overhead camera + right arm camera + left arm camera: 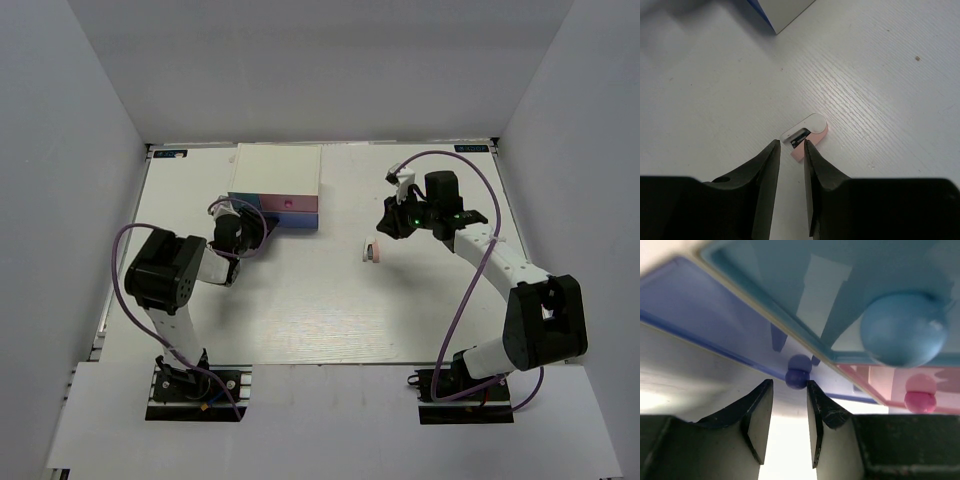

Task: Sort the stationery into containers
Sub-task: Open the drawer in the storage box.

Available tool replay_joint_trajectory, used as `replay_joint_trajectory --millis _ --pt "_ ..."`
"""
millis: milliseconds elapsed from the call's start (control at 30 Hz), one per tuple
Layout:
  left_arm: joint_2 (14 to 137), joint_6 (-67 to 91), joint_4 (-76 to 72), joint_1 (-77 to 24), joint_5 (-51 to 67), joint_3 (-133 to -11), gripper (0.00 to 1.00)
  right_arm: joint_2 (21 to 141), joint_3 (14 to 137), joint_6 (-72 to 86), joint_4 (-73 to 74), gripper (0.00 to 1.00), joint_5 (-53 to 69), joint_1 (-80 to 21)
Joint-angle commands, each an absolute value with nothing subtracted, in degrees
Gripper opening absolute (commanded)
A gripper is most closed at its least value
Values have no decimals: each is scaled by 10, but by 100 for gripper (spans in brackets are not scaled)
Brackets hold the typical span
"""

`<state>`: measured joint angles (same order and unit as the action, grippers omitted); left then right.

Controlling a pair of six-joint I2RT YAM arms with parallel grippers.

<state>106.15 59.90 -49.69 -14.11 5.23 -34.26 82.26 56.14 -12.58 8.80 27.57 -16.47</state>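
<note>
The small white-topped box point(279, 168) stands at the back of the table with its drawers facing me. My left gripper point(252, 237) is right at their fronts. In the left wrist view it point(790, 385) is open, with the purple drawer's point(715, 310) small knob point(797, 378) just at its fingertips, not clamped. The light blue knob point(903, 330) and the pink knob point(920, 401) lie to the right. A white-and-pink stapler lies on the table. My right gripper point(791, 145) is open a little and empty, its tips well above the stapler point(807, 134).
White walls close in the table on three sides. A corner of the box point(785, 12) shows at the top of the right wrist view. No other stationery shows.
</note>
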Motion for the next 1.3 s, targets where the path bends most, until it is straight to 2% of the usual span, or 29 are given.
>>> replay_joint_trajectory --millis 0,300,467,567,867,1067,1267 --pt "1034 591 -479 -144 1 -351 43 826 584 -123 71 32 290 -160" --pt "1078 597 -504 -149 -6 -378 42 823 584 -127 74 32 288 -158" --pt "1098 608 -531 -149 27 -388 42 824 584 -127 76 32 287 -157" --pt "1098 608 -531 -149 33 -388 48 825 584 -126 73 33 290 -158" --pt "1103 608 -525 -155 44 -382 48 832 588 -124 71 33 295 -157" --pt "1114 608 -525 -160 44 -400 39 829 587 -125 73 33 294 -157" --pt "1121 613 -519 -160 50 -410 24 829 584 -128 72 33 291 -157"
